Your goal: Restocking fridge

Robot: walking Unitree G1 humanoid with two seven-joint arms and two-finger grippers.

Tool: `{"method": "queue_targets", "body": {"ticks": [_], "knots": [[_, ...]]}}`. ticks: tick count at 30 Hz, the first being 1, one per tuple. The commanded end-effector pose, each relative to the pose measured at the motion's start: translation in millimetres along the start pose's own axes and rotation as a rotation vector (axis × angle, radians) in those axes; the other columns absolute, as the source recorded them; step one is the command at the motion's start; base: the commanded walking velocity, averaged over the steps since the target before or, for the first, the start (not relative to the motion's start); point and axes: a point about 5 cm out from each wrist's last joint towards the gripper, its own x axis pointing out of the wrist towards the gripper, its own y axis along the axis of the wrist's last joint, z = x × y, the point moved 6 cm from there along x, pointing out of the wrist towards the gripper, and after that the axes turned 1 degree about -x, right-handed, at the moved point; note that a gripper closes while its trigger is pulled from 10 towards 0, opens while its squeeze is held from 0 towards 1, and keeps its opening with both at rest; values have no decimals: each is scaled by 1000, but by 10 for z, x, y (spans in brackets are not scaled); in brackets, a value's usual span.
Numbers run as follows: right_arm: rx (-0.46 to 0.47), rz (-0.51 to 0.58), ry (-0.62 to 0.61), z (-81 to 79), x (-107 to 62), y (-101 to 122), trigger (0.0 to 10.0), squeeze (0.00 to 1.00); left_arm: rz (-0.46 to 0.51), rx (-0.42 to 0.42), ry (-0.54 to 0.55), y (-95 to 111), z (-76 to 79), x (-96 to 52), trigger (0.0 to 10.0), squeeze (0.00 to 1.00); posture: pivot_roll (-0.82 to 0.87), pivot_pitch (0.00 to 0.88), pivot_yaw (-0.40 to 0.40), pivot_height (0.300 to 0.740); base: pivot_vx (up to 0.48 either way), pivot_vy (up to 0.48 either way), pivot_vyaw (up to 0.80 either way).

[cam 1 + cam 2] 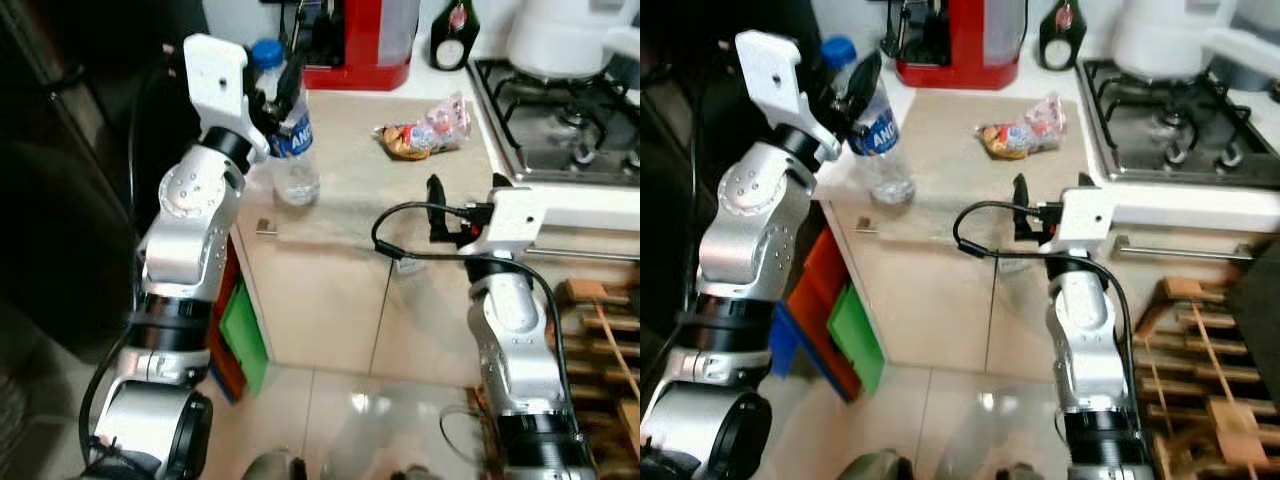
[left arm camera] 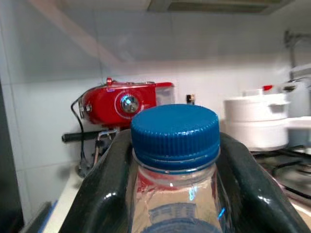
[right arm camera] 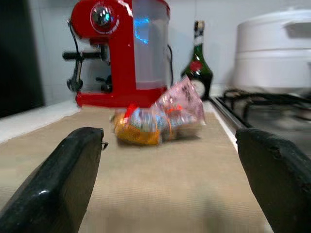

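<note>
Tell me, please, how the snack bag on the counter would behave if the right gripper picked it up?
The snack bag looks crinkled and soft, so it would probably crumple and sag between the open right gripper's fingers. It seems light and, lying flat, unlikely to roll.

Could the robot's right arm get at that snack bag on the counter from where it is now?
Probably yes: the right tool is open at the counter's edge, aimed at the snack bag, with bare countertop between them.
</note>
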Motion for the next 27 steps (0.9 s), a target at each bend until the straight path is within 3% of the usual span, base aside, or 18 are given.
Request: {"method": "queue_targets", "body": {"ticks": [1, 27], "knots": [[-2, 11, 0, -5, 13, 34, 10000, 0, 44, 27, -2, 139, -11, 29, 10000, 0, -54, 0, 69, 740, -300, 0, 0], [-9, -15, 1, 34, -37, -31, 10000, 0, -108, -96, 44, -335, 6, -323, 10000, 0, -48, 0, 55, 740, -299, 0, 0]]}}
